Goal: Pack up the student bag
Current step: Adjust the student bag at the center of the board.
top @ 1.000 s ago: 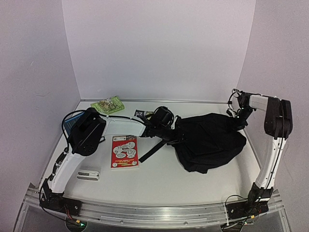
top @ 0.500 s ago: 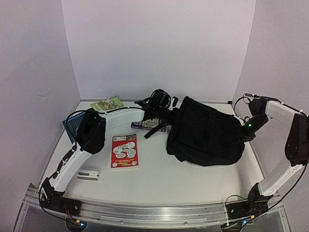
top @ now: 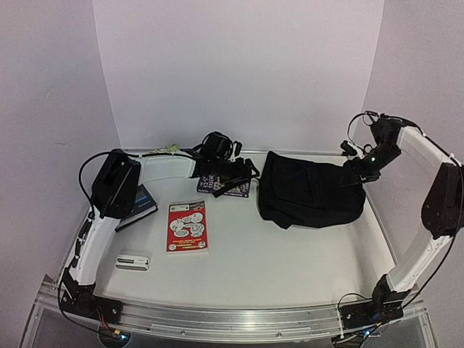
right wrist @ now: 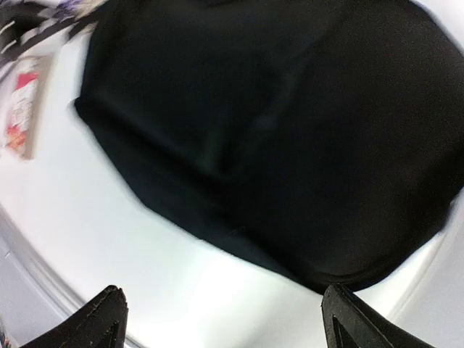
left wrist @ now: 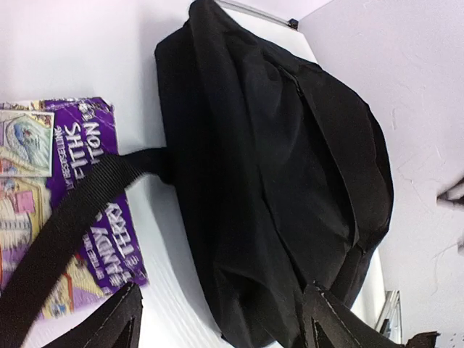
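Observation:
The student bag (top: 312,192) is a big black soft backpack lying slumped at the back right of the table. It fills the left wrist view (left wrist: 290,167) and the right wrist view (right wrist: 290,130). One black webbing strap (left wrist: 65,232) trails from it across a purple book (left wrist: 72,210). My left gripper (top: 245,172) hovers just left of the bag, over that book (top: 223,186), open and empty (left wrist: 221,326). To the bag's right, at its upper corner, my right gripper (top: 353,168) stands open, holding nothing (right wrist: 228,319).
A red booklet (top: 188,225) lies left of centre, also showing in the right wrist view (right wrist: 22,109). A small white item (top: 133,261) sits near the front left. A dark blue book (top: 139,203) lies beside the left arm's elbow. Walls close in the back and both sides.
Both grippers have opened and let go of the bag, which has settled at the back right. The left arm has drawn back leftward, uncovering the purple book. The right gripper has risen.

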You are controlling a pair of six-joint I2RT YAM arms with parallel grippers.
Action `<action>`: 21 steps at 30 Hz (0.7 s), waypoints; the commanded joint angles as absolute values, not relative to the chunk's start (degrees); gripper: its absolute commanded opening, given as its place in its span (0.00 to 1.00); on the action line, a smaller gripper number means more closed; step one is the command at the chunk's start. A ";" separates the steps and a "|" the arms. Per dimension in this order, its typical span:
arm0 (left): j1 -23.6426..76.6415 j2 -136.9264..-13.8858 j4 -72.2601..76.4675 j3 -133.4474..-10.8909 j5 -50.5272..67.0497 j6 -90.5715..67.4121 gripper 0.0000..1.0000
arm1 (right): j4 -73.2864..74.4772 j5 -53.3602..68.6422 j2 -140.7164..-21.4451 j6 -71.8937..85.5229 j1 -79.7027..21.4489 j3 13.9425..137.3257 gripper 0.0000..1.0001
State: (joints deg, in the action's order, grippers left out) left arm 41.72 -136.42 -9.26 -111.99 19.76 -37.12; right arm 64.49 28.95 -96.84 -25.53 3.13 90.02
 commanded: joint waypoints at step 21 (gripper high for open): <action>54.25 -138.80 2.59 -108.14 22.62 -40.73 0.78 | 55.32 20.39 -130.57 -20.20 6.29 110.19 0.91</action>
